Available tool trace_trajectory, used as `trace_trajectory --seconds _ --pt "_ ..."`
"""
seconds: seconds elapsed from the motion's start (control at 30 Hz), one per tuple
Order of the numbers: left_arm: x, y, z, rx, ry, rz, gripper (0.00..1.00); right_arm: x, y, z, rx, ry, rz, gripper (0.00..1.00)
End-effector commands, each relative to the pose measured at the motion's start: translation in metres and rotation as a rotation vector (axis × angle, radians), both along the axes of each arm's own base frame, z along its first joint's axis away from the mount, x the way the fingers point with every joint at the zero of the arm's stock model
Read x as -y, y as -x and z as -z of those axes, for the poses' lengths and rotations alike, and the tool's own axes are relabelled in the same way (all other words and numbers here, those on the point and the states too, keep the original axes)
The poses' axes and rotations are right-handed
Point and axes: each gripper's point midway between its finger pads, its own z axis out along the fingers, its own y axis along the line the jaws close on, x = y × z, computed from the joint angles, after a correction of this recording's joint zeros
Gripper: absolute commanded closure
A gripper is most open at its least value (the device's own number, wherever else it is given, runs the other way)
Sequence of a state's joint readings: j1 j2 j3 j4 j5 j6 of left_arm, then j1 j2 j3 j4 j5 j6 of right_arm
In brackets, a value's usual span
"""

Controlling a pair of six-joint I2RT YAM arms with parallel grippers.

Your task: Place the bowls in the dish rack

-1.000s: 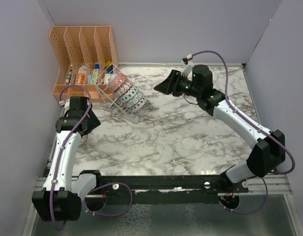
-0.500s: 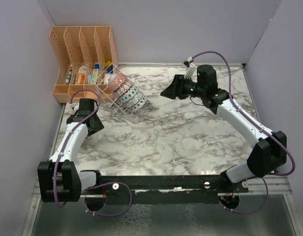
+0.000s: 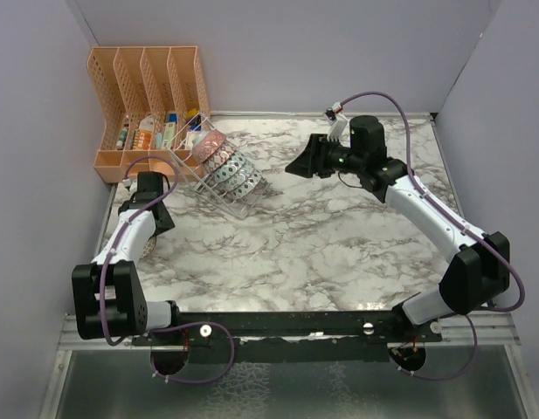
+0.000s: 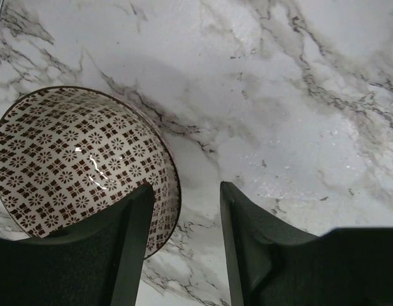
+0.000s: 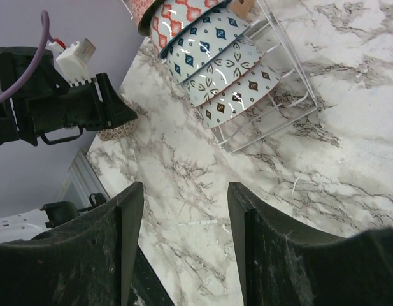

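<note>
Jaws of the left gripper stand open and straddle the right rim of a brown-patterned bowl: one finger lies over the bowl's interior, the other over bare marble table. Contact with the rim cannot be confirmed. Jaws of the right gripper are also open and hold nothing.

Compared with half a second ago, the left arm's rear links have swung further up and in, and its wrist sits slightly nearer the left wall. The right arm is almost unchanged; over the last second it has drawn back rightward from the dish rack.

The rack stands just beside the orange organiser, with the racked bowls on edge in its slots.

Visibility limits:
- From the top camera, the brown-patterned bowl is almost wholly hidden beneath the left gripper.
- In the left wrist view, the bowl's lower edge is covered by the finger.
- In the right wrist view, the rack's far end is cut off at the top edge, so the bowl count there is uncertain.
</note>
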State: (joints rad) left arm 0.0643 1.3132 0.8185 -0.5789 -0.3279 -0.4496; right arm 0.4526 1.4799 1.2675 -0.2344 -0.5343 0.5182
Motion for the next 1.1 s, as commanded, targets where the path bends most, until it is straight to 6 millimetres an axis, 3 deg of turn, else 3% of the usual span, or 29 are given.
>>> trace_trajectory --seconds 0.0,0.3,0.47,0.63,0.8,1.07 --pt "-0.011 0.003 0.008 -0.009 -0.01 -0.021 0.52 -0.006 0.0 -0.006 0.005 -0.004 -0.036 0.45" --pt "-0.012 0.002 0.019 -0.036 0.017 -0.022 0.72 -0.003 0.003 -0.003 0.001 0.001 -0.031 0.46" --pt "-0.006 0.0 0.026 -0.053 0.056 -0.001 0.99 -0.001 0.003 -0.006 0.008 0.002 -0.026 0.46" --pt "0.009 -0.003 0.022 -0.023 0.135 0.015 1.0 0.001 0.004 -0.006 0.008 0.003 -0.021 0.46" --pt "0.039 -0.008 -0.013 0.085 0.279 0.03 1.0 0.006 0.003 -0.006 0.008 0.016 -0.001 0.46" --pt "0.098 -0.034 -0.107 0.334 0.464 0.088 1.0 0.006 0.003 0.003 -0.026 0.002 -0.023 0.48"
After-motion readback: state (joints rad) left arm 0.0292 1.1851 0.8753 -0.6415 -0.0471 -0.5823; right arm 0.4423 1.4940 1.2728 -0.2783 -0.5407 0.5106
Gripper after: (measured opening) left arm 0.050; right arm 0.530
